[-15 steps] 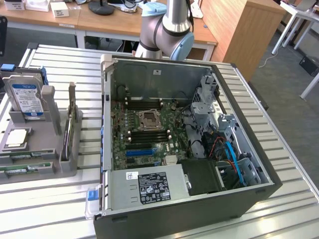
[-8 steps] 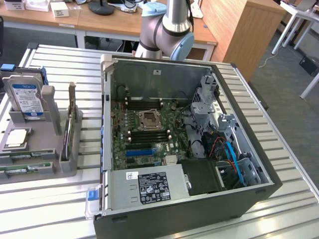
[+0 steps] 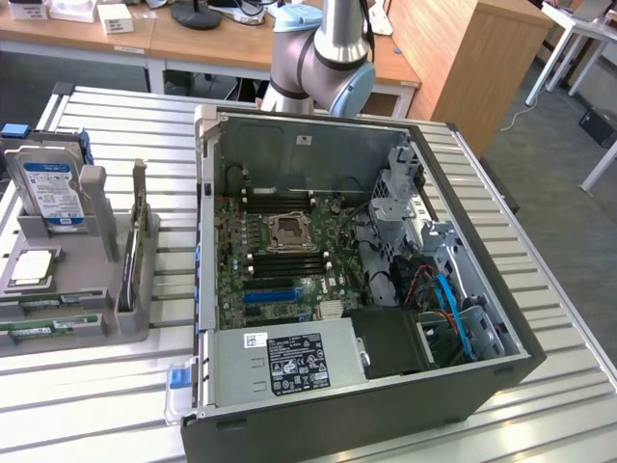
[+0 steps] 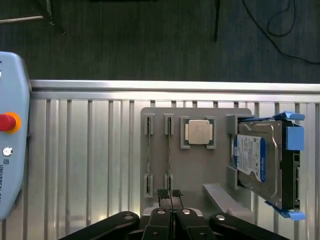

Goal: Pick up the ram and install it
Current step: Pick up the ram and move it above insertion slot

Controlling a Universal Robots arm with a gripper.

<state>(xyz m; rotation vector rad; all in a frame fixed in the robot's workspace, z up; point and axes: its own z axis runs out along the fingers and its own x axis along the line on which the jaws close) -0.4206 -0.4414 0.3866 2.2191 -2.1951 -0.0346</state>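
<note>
Two ram sticks stand on edge in a grey holder (image 4: 195,170) on the slatted table: one ram (image 4: 168,155) and a second ram (image 4: 149,155) beside it. In the exterior view they appear as green strips (image 3: 48,329) at that view's left. My gripper (image 4: 170,194) hangs high above the holder with its black fingers (image 4: 162,194) pressed together and nothing between them. It lines up over the end of the nearer stick. The open computer case (image 3: 207,241) lies at the middle of the exterior view, with black memory slots (image 3: 289,258) beside the processor socket (image 3: 287,231).
The holder also carries a silver processor chip (image 4: 197,132) and a hard drive (image 4: 257,160) in blue rails. A teach pendant (image 4: 10,135) with a red button lies on the table. The arm's base (image 3: 323,68) stands behind the case. Desks and a wooden cabinet (image 3: 463,58) stand beyond.
</note>
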